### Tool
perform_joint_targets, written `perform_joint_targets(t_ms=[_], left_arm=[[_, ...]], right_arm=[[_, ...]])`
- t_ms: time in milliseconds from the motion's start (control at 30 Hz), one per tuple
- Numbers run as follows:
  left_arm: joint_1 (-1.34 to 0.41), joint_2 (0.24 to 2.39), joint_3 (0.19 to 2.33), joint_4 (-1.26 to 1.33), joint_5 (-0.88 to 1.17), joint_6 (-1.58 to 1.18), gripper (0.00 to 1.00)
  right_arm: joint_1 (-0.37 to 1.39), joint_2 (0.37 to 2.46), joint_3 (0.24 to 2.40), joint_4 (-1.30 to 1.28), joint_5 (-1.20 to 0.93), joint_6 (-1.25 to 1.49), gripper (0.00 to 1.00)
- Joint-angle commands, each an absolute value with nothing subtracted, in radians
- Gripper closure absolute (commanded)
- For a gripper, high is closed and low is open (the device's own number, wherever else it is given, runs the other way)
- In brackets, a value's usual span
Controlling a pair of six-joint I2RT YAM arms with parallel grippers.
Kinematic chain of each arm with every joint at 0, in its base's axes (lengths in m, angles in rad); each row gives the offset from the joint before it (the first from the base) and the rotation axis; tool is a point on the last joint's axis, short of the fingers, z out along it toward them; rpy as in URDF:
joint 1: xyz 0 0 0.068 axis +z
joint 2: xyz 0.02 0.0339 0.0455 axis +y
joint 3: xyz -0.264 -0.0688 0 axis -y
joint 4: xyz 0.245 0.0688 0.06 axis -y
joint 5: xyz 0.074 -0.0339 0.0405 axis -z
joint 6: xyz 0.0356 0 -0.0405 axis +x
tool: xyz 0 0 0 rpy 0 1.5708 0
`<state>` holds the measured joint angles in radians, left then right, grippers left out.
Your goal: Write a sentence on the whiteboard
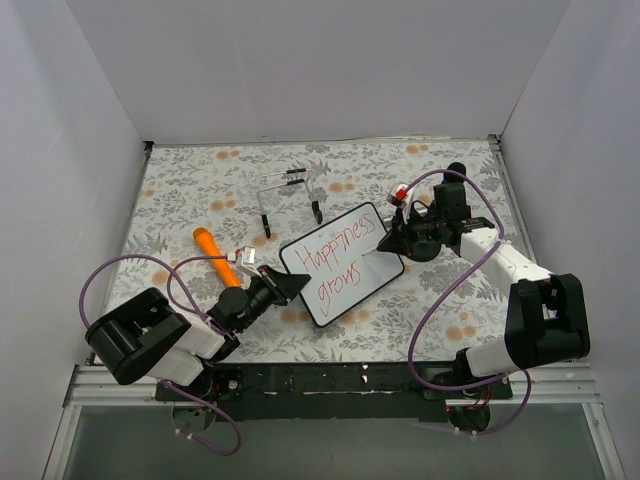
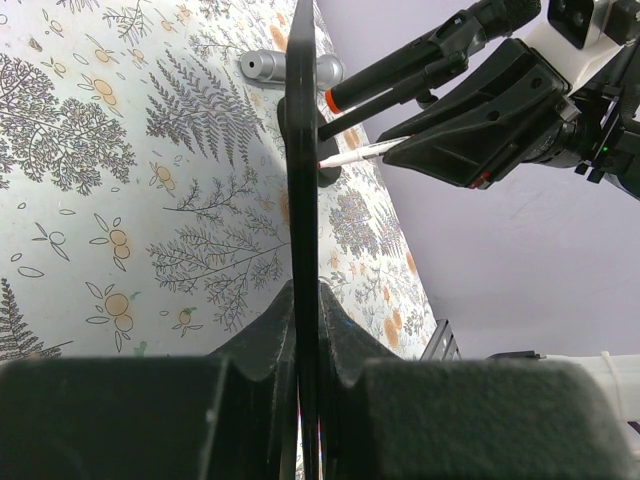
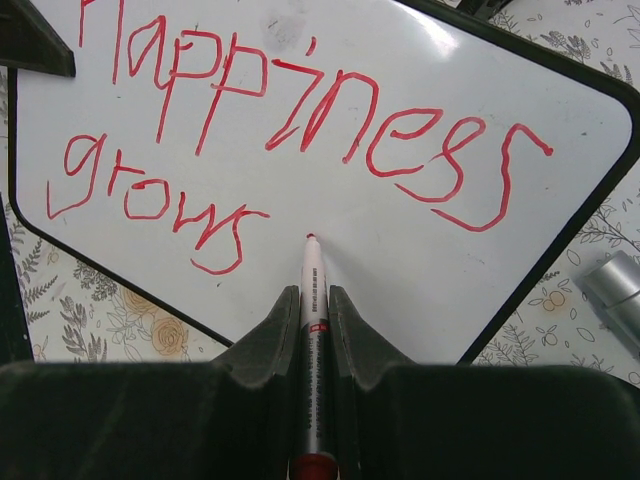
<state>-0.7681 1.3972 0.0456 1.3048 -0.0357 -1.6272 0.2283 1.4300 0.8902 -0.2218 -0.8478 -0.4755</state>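
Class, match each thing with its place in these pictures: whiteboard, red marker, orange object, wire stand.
Things:
1 whiteboard
2 red marker
3 orange object
4 wire stand

Places:
A lying on the tablecloth
B clamped by its edge in the left pincer
C upright, beyond the board
D gripped in the right pincer

Pairs: 1-B, 2-D, 3-A, 4-C

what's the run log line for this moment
left claw: holds whiteboard | right claw: holds marker, tip beside "grows" | sentence: Happiness grows

A robot lab cell: white walls are boxing in a floral table, and an arm is standing at lower right.
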Motion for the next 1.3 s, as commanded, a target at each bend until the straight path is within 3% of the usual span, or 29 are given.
perform_joint_targets(t_ms=[0, 667, 1267], left_arm=[[-0.775, 1.381, 0.008, 1.539, -0.017, -1.595, 1.0], [-0.775, 1.379, 0.008, 1.537, -0.018, -1.597, 1.0], [-0.775, 1.381, 0.008, 1.54, -0.015, -1.595, 1.0]], right_arm=[[0.222, 1.431, 0.928, -0.245, -0.865, -0.509, 0.99], [0.222, 1.381, 0.83, -0.433, -0.865, -0.666, 0.99], [0.224, 1.41, 0.917, -0.316, -0.885, -0.545, 0.99]])
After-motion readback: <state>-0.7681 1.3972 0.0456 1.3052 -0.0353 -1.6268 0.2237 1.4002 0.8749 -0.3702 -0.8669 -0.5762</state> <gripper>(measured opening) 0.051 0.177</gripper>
